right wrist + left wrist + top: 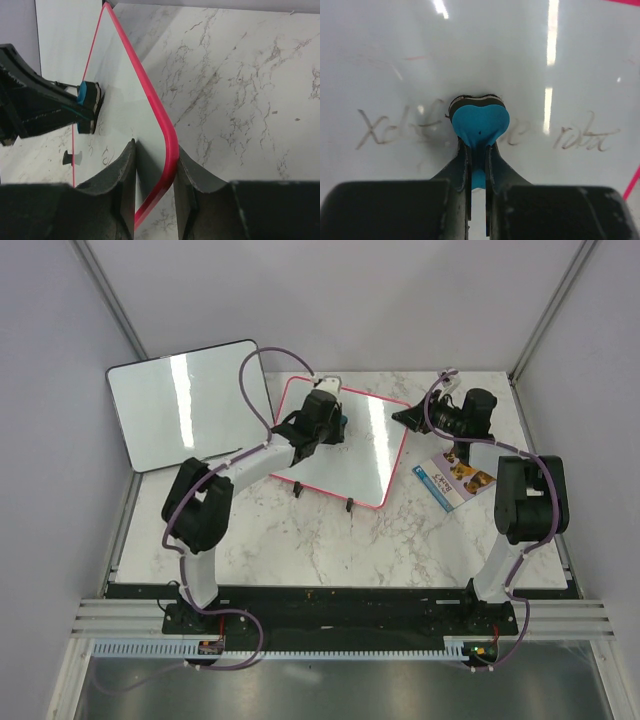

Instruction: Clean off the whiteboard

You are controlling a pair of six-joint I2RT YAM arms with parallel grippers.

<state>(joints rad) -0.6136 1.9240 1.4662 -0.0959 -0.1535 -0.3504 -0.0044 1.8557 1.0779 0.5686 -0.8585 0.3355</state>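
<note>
Sitting near a booklet (pixel 452 478), right pincer (pixel 155 149) clamps whiteboard (pixel 372 455); left pincer (pixel 477 151) clamps eraser (pixel 480 122).

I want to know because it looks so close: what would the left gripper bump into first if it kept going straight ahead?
The whiteboard. The left gripper is shut on a blue eraser, whose pad looks pressed against the white face among the grey handwriting, though actual contact is hard to confirm.
</note>
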